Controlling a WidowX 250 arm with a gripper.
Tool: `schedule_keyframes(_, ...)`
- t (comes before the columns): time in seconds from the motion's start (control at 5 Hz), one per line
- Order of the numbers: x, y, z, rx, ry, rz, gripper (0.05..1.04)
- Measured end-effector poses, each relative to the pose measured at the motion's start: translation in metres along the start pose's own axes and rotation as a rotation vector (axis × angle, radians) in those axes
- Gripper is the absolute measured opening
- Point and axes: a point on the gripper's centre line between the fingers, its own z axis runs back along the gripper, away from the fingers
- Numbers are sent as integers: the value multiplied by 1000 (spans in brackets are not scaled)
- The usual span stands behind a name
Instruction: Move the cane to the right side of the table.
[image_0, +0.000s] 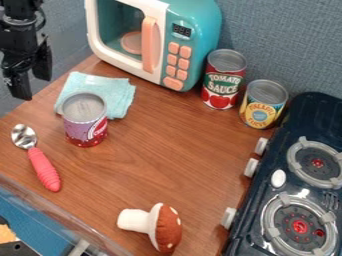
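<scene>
Camera view: the purple can partly hides the blue cloth.

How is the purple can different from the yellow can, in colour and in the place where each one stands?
The purple can has a purple label that turns red at the bottom, while the yellow can has a yellow label with a blue badge. The purple can stands by the light blue cloth; the yellow can stands between the red can and the toy stove. Both are upright, with a grey metal top.
</scene>
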Motion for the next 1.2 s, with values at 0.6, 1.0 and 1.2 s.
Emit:
schedule_keyframes(0.6,-25,4,-16,14,-4,-90,1001)
schedule_keyframes(1.0,-51,6,-20,16,34,-138,1001)
schedule_keyframes(1.2,-68,10,-25,12,75,-158,1001)
